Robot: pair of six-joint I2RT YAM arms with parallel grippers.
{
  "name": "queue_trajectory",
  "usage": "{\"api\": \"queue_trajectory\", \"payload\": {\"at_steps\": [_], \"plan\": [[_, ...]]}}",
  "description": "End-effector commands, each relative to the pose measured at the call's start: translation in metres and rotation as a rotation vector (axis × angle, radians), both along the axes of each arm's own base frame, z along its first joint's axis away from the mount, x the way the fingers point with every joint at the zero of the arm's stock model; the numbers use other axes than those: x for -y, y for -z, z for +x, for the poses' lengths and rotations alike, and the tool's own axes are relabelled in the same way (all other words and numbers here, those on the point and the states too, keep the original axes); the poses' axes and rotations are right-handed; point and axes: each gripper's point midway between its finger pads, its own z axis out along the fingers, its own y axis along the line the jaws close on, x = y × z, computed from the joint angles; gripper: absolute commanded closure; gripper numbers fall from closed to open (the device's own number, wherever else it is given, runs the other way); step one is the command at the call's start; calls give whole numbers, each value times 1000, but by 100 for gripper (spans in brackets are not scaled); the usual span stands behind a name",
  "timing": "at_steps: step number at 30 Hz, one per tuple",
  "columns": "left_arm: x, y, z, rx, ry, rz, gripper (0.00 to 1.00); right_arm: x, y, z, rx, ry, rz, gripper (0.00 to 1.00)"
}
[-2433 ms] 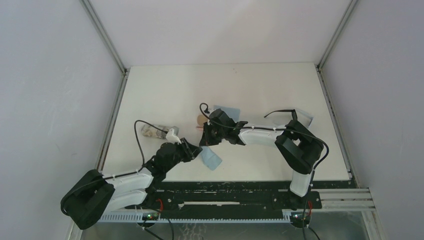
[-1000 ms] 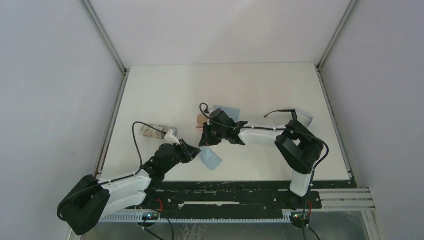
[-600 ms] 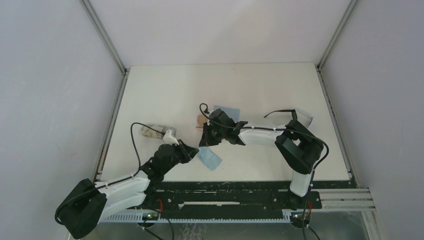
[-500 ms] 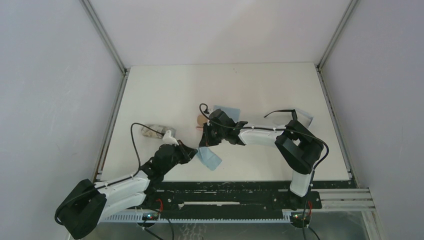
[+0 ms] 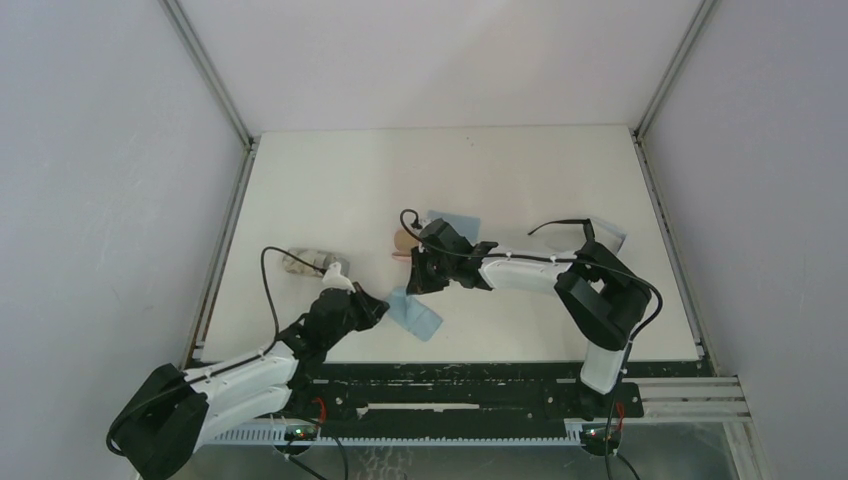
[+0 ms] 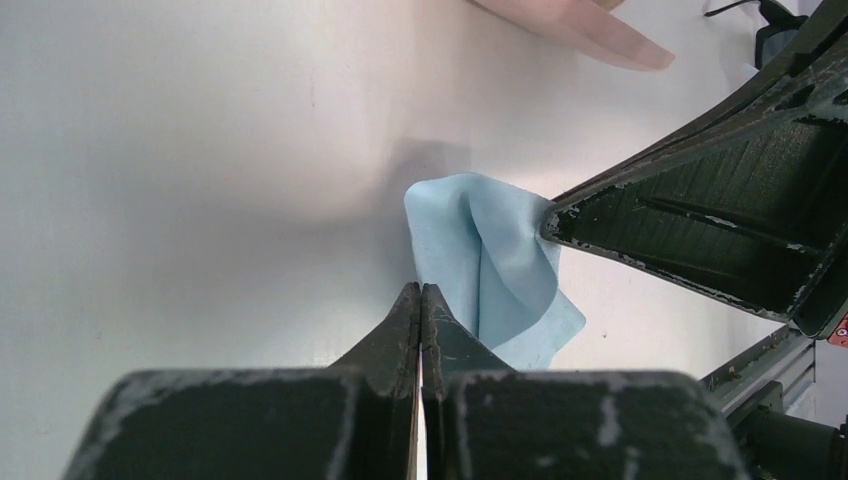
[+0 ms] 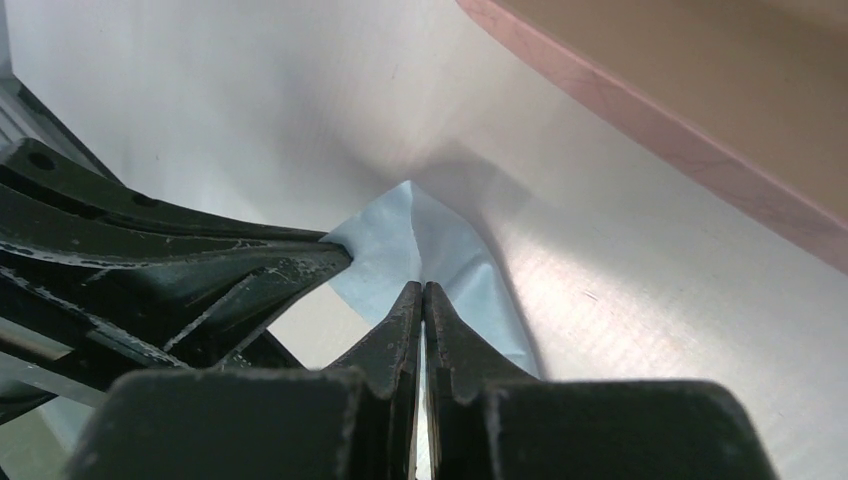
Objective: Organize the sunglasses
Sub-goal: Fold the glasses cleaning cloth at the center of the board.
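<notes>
Close by right end effector (image 7: 422, 287): pinched blue cloth (image 7: 396, 236), pink case (image 7: 700, 90)

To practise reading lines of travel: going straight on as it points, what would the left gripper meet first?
The light-blue cloth, right at the left gripper's shut tips; beyond it probably bare table, the pink case slightly aside.

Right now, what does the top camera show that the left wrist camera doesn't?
Only the top view: the grey-patterned case and a second blue cloth farther back. Only the left wrist view: the left gripper pressed shut at the edge of the light-blue cloth. Both: that cloth, the pink case and the right gripper.
</notes>
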Motion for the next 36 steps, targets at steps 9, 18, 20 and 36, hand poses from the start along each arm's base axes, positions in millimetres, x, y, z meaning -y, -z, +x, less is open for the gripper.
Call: {"api": "queue_trajectory", "payload": {"at_steps": [9,18,20,36], "plan": [[36,-77,22,177,172,-7,100,30,-46,15,178,36,-44,100],[44,-104,8,231,266,64,100,61,-87,9,271,71,-41,100],[47,-107,1,228,291,88,100,67,-96,3,279,74,-28,100],[57,-155,-47,238,377,89,100,88,-122,-73,190,28,24,100]]}}
